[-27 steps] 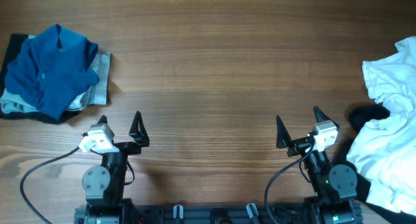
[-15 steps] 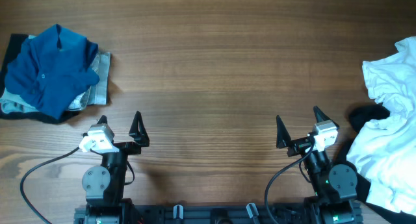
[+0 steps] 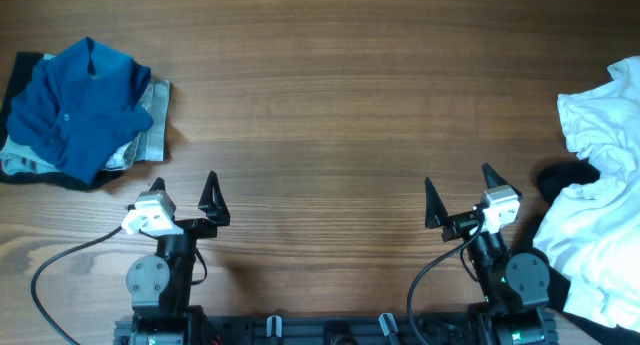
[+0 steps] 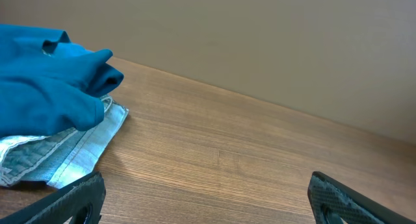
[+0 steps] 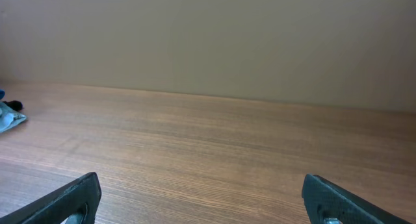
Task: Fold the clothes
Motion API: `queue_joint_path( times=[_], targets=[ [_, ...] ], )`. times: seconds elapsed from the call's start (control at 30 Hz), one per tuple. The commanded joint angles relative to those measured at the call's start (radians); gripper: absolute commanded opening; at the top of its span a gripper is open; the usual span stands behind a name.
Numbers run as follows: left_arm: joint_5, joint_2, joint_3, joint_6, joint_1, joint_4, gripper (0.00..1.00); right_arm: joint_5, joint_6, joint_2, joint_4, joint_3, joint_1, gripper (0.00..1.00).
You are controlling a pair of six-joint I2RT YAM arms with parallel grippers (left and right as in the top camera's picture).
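- Wooden tabletop [image 3: 330, 105], warm mid-brown, fills nearly the whole overhead view.
- Grain runs side to side in long fine streaks, with some darker bands through the middle stretch.
- Near-left corner reads paler, with a wider, looping figure in the grain.
- Finish looks matte, with only a soft sheen from the low wrist views.
- Plain wall [image 4: 260, 36], beige-tan and even in tone, stands behind the far edge of the tabletop. It shows from the two wrist views only.
- The two meet in one straight line. It slants down toward the right in the left wrist view and sits near level in the right wrist view.
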Motion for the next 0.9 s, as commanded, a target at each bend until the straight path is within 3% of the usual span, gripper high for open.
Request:
queue_joint_path(
  times=[0.0,0.7,0.87],
  targets=[
    [0.005,-0.005,-0.005,-0.013,0.007,-0.003,1.00,0.010,0.019,-0.013,0.003,-0.005,-0.003,1.00],
    [0.006,-0.005,-0.005,-0.014,0.007,-0.003,1.00,0.010,0.020,-0.013,0.006,-0.005,-0.003,1.00],
    [0.066,-0.005,-0.005,-0.017,0.007,0.011,1.00,-0.055,0.107,-0.013,0.044,-0.005,-0.003,1.00]
  ],
)
